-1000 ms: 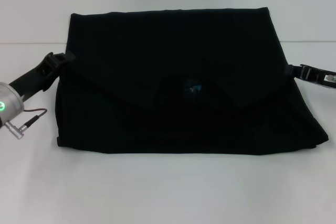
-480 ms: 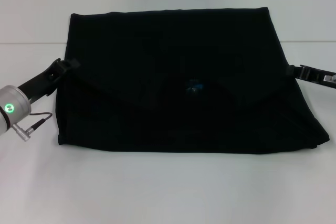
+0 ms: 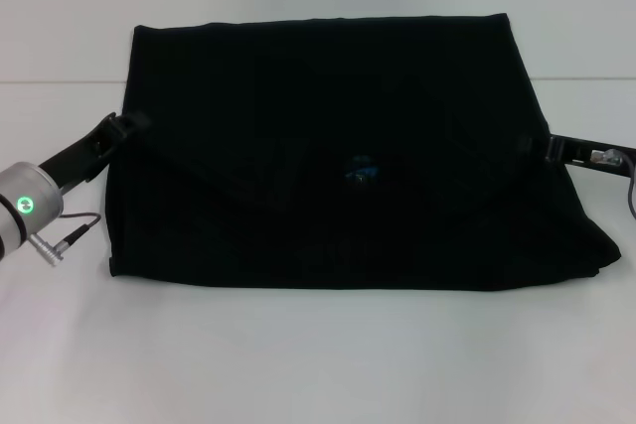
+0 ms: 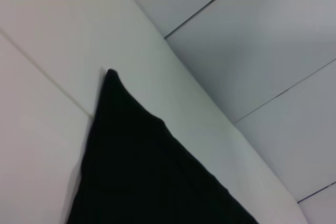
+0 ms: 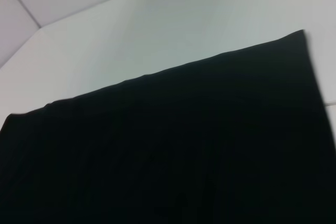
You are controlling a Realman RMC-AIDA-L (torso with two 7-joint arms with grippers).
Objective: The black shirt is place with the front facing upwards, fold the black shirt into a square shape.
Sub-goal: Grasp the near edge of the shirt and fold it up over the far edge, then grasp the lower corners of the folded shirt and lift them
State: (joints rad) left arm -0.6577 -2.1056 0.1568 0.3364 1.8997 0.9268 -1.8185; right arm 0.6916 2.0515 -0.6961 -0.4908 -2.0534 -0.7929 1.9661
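Shirt [image 3: 328, 146]: black, lying on the white table [image 3: 318, 364], already folded to a wide slab; a blue neck label [image 3: 360, 168] shows near the middle, with diagonal fold lines running out from it to each side. Far edge straight, near edge slightly ragged at the right corner.

Left gripper [image 3: 134, 121]: at the shirt's left edge, tip touching or tucked into the cloth. Whether it is pinching the fabric cannot be told.

Right gripper [image 3: 540, 146]: at the right edge, opposite the left; its grip likewise cannot be told.

Step in hand, as judged: both arms addressing the side edges, midway through the folding.

Next move calls for: a secure hold on each side while the fold is carried through.
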